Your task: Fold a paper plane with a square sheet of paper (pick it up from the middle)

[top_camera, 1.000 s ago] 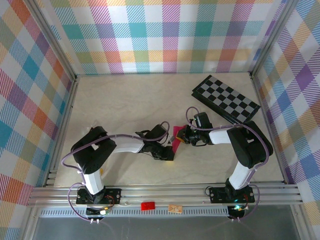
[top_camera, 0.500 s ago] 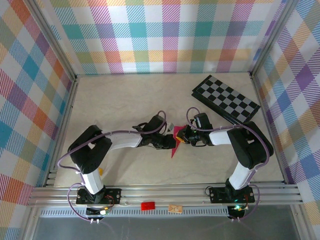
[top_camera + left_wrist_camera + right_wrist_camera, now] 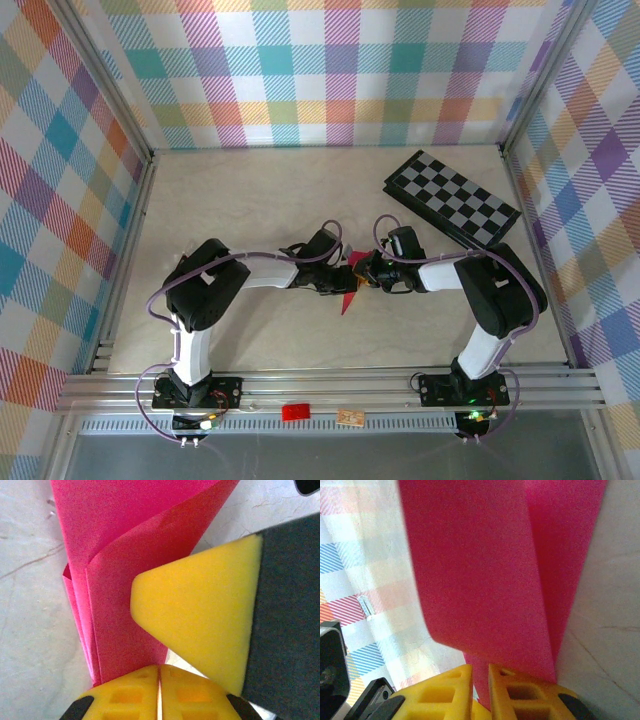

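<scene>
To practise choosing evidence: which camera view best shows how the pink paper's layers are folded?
Left wrist: the pink paper shows its overlapping layers and creases sharply. Top external gives a tiny pink sliver; right wrist, a blurred close-up face.

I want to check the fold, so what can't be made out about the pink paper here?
Top view: paper tiny, partly under the left gripper and right gripper; folds unreadable.
Left wrist view: top cut off; a yellow pad covers its right side.
Right wrist view: blurred, edges cut off.
</scene>
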### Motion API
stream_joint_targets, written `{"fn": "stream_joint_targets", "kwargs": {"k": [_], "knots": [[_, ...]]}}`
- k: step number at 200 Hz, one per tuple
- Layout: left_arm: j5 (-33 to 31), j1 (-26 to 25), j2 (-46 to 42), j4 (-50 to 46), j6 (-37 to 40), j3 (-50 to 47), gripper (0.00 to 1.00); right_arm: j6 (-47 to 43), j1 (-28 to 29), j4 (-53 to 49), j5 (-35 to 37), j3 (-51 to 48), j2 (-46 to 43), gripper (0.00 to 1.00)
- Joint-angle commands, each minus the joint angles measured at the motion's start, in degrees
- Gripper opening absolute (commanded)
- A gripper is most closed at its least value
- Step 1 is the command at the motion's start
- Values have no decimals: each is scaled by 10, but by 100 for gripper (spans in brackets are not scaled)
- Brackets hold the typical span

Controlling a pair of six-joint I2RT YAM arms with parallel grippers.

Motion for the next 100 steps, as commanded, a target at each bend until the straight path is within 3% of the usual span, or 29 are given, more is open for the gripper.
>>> {"fn": "stream_joint_targets", "kwargs": {"k": [1, 25, 56, 100], "knots": [[-30, -1, 5, -18, 16, -28, 7, -1, 5, -44, -8, -11, -3, 20], [-38, -1, -14, -50, 49, -79, 0, -38, 4, -107, -1, 32, -27, 21], [-38, 6, -33, -120, 116, -111, 0, -109, 1, -233, 54, 86, -81, 21], [-15, 19, -36, -150, 161, -104, 0, -119, 10, -170, 1, 54, -99, 9]]}}
